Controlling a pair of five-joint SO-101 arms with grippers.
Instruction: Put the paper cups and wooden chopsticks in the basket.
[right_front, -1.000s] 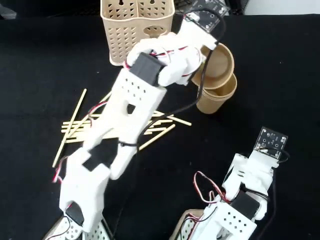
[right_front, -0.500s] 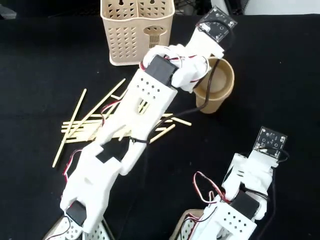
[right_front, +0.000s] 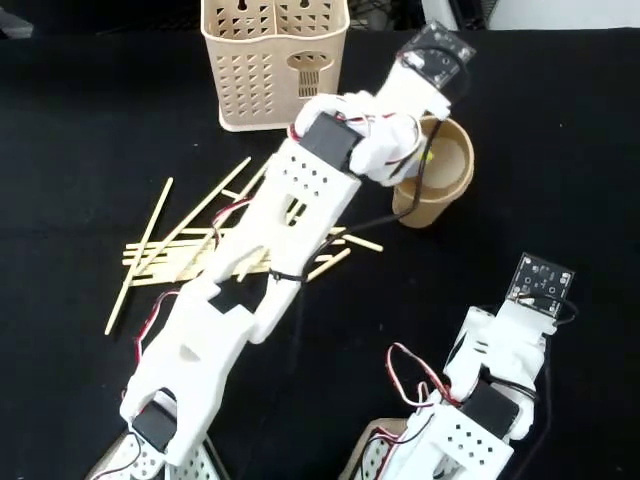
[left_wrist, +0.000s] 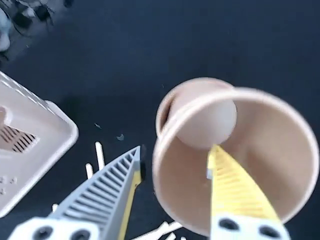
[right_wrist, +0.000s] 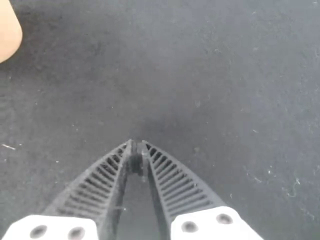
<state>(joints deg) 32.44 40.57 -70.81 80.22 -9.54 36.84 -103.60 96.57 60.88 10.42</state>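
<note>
Two tan paper cups sit right of the basket. The front paper cup (right_front: 445, 178) (left_wrist: 260, 165) faces my left gripper (right_front: 426, 160) (left_wrist: 175, 149) with its mouth. That gripper is open, astride the cup's wall: the yellow finger (left_wrist: 225, 185) is inside and the grey finger (left_wrist: 107, 187) outside. The second cup (left_wrist: 197, 107) lies right behind the first; I cannot tell whether they are nested. The beige slotted basket (right_front: 275, 60) (left_wrist: 30, 135) stands at the back. Wooden chopsticks (right_front: 190, 250) lie scattered left of the arm. My right gripper (right_wrist: 135, 150) is shut and holds nothing above bare cloth.
The table is covered in black cloth. My left arm (right_front: 260, 260) stretches diagonally over part of the chopstick pile. The right arm (right_front: 500, 350) is folded at the front right, with open cloth beyond it.
My left gripper has swung right and lower onto the cups. The two cups, seen offset from above before, now show as one rim.
</note>
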